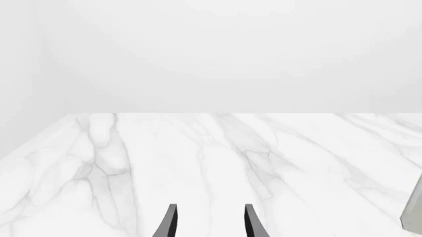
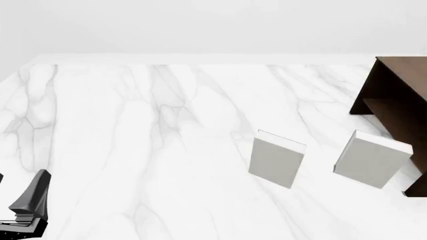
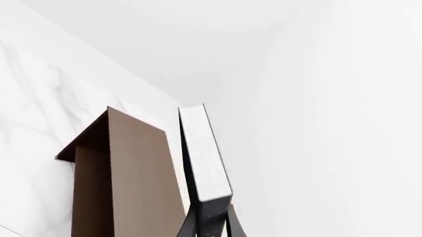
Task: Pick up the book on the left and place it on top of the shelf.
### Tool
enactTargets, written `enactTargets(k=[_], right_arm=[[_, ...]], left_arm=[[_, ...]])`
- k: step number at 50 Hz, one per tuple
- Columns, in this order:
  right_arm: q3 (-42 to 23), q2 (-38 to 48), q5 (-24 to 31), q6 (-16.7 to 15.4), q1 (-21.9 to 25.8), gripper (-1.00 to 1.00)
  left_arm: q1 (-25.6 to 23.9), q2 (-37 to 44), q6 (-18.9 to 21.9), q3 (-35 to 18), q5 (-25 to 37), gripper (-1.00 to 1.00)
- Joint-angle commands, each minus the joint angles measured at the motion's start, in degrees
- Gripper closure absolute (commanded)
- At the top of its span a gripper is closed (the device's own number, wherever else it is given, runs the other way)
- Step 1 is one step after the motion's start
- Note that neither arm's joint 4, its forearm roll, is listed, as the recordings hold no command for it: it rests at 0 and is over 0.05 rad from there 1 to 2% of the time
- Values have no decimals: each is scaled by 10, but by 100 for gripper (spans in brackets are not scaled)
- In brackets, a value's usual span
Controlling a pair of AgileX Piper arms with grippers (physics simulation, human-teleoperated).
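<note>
In the right wrist view my right gripper is shut on the book, a thin hardcover with a pale grey-white cover. It holds the book close beside a broad flat face of the dark brown shelf; I cannot tell whether they touch. In the front view the shelf stands at the far right, and the book and right gripper are out of that view. My left gripper is low at the front left, open and empty.
Two light grey-white books stand upright on the marble table: one in the middle right, one next to the shelf. A grey book edge shows in the left wrist view. A white wall lies behind the table.
</note>
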Motion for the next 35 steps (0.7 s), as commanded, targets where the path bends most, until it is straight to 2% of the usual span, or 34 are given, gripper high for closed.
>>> enactTargets(k=[1, 35], right_arm=[[-8, 14, -22, 15, -21, 100], [-5, 136, -121, -3, -32, 100]], left_arm=[[0, 0, 0, 0, 0, -100], [0, 0, 0, 0, 0, -100]])
